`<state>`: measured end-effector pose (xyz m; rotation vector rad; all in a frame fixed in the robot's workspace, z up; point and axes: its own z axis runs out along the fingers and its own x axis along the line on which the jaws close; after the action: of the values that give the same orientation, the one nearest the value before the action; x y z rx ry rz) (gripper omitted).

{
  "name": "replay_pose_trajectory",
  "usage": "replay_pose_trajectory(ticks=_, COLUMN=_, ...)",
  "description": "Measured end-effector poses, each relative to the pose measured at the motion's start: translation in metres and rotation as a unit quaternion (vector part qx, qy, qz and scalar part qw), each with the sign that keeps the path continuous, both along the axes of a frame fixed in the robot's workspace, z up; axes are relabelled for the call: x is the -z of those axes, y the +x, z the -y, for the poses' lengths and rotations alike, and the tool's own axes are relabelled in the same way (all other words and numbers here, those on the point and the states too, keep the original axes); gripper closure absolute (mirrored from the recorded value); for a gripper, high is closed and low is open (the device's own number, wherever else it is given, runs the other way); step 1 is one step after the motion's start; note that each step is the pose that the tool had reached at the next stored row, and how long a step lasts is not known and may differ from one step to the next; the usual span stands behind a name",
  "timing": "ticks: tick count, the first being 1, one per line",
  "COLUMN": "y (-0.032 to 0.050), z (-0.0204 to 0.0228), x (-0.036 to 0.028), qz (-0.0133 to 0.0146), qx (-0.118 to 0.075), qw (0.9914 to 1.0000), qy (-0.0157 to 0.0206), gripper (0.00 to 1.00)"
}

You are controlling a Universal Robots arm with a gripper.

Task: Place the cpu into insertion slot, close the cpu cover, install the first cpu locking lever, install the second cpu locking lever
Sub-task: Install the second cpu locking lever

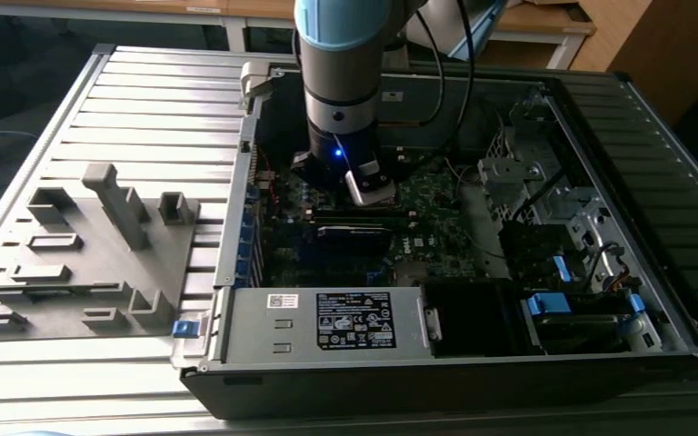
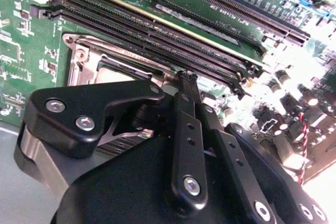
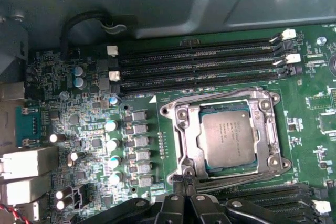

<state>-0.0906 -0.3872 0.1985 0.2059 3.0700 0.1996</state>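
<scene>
Cpu (image 3: 227,139) sits in socket w/ cpu cover (image 3: 184,142) down around it, just ahead of gripper (image 3: 182,179). Gripper clenched, fingertips pinched at cover's near edge by a thin lever (image 3: 231,180), prob. to latch it.

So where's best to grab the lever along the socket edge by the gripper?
Likely its end beside the gripper, from above, fingers straddling it: the lever is a thin wire lying low along the cpu cover, leaving little to pinch sideways.

Dim case interior (image 1: 362,227), daylight glare across the ribbed table (image 1: 143,109), sharp clear wrist close-ups
</scene>
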Motion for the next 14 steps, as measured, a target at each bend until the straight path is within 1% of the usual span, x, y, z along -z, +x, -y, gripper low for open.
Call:
replay_pose_trajectory(ticks=2, y=-0.0001, z=0.0011, x=0.0005, qz=0.0, qx=0.0, qw=1.0, qy=0.0028, gripper=0.89)
replay_pose_trajectory(ticks=3, y=-0.0001, z=0.0021, x=0.0008, qz=0.0001, qx=0.0, qw=0.99998, qy=0.0061, gripper=0.89)
replay_pose_trajectory(ticks=5, y=-0.0001, z=0.0022, x=0.0012, qz=0.0004, qx=0.0, qw=0.99995, qy=0.0097, gripper=0.89)
replay_pose_trajectory(ticks=11, y=-0.0002, z=0.0029, x=0.0009, qz=0.0001, qx=0.0, qw=0.99992, qy=0.0125, gripper=0.89)
replay_pose_trajectory(ticks=12, y=-0.0001, z=0.0035, x=0.001, qz=0.0002, qx=0.0, qw=0.99992, qy=0.013, gripper=0.89)
replay_pose_trajectory(ticks=14, y=-0.0003, z=0.0062, x=0.0011, qz=0.0, qx=0.0, qw=0.99991, qy=0.0132, gripper=0.89)
